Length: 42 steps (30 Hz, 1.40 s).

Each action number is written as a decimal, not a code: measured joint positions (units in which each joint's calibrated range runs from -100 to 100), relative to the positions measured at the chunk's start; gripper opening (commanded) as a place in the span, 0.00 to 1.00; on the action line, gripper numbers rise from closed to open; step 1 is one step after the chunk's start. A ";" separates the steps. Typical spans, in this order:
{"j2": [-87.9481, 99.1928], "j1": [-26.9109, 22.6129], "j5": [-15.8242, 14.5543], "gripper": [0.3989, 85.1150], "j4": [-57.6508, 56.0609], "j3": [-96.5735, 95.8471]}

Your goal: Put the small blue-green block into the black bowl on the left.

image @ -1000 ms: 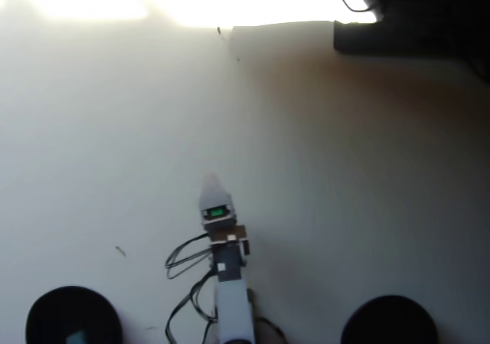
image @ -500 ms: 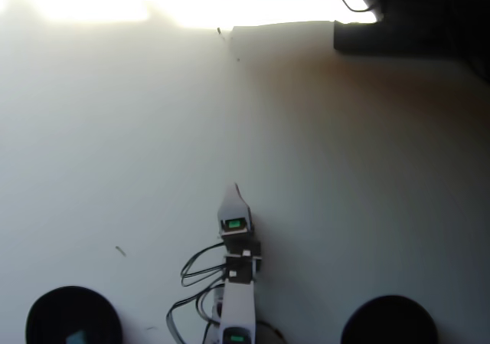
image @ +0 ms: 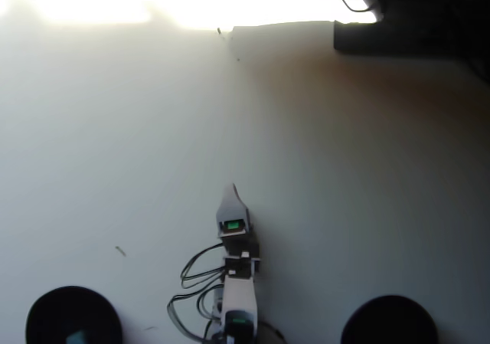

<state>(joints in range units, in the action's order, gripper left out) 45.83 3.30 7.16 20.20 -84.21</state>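
The pale desk (image: 344, 168) lies mostly bare in the overhead view. The black bowl (image: 73, 313) sits at lower left, its look-alike (image: 390, 319) at lower right. Between them the arm's fingers (image: 232, 194) narrow to one tip, so I cannot tell whether they are spread or pressed together. The small blue-green block (image: 75, 336) shows as a dim teal patch inside the left bowl; the sound step seems to be parking the arm without brushing either bowl.

Smooth matt white table (image: 367, 175), matt black bowl (image: 46, 313), pale plastic-looking hand (image: 233, 194).
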 measured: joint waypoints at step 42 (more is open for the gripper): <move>-2.02 -0.63 -4.15 0.58 6.25 -2.77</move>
<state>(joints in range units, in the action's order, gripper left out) 43.81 2.66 3.00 26.45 -86.98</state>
